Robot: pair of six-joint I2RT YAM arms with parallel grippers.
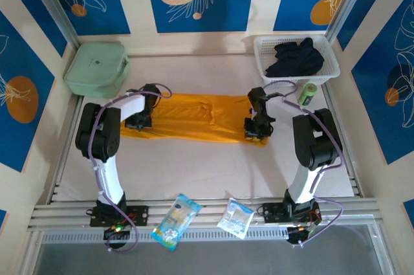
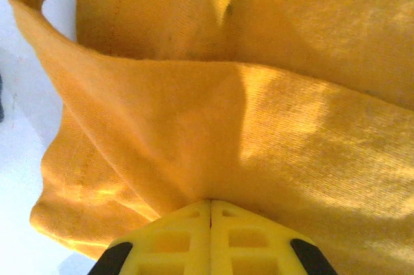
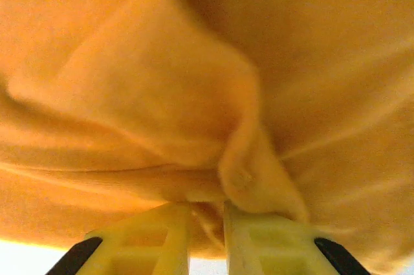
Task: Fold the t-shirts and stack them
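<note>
A bright orange-yellow t-shirt lies stretched in a long band across the middle of the white table. My left gripper is at its left end and my right gripper at its right end. In the left wrist view the yellow fingers meet tip to tip, and my left gripper is shut on a fold of the t-shirt. In the right wrist view my right gripper keeps a narrow gap packed with bunched t-shirt, but it is not yet shut on the cloth.
A white basket holding dark clothes stands at the back right, with a green bottle beside it. A mint-green zip case sits back left. Two plastic packets lie on the near rail.
</note>
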